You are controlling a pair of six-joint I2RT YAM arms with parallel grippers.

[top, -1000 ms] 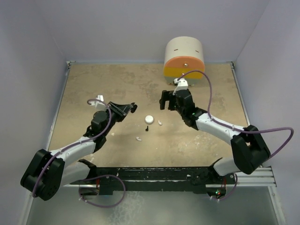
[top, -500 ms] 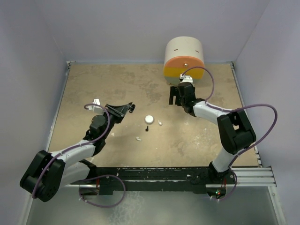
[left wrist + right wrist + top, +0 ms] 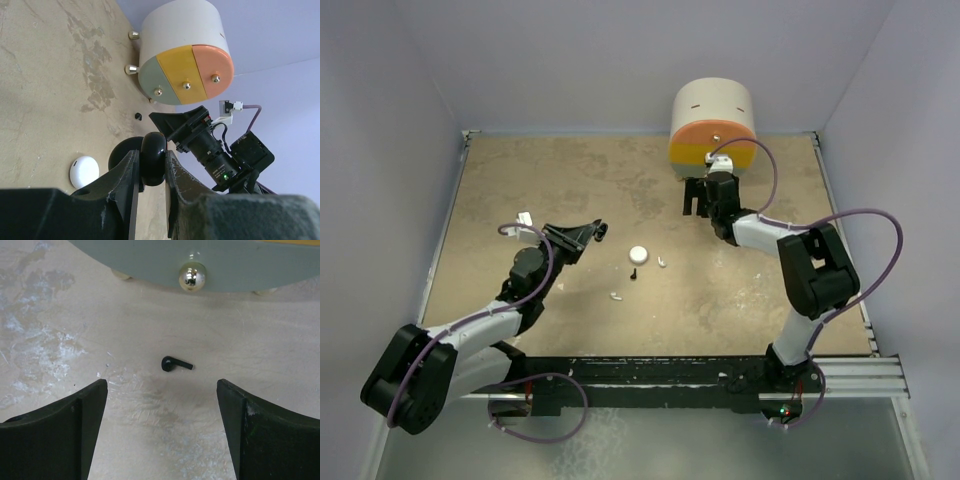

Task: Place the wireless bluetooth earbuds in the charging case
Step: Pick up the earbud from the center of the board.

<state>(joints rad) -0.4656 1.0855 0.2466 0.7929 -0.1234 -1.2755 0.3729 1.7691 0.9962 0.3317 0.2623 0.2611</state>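
Your left jaws pinch a black round case (image 3: 153, 157), while your right jaws stand spread above a black earbud (image 3: 172, 363) on the desk (image 3: 50, 315), near the round box (image 3: 712, 110).

The right gripper (image 3: 695, 207) has swung from the centre back to the drum (image 3: 712, 125) (over a black earbud (image 3: 175, 363)).

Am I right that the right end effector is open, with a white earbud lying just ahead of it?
Not quite: the right wrist view shows that earbud is black, not white. The right end effector is indeed open, with it just ahead.
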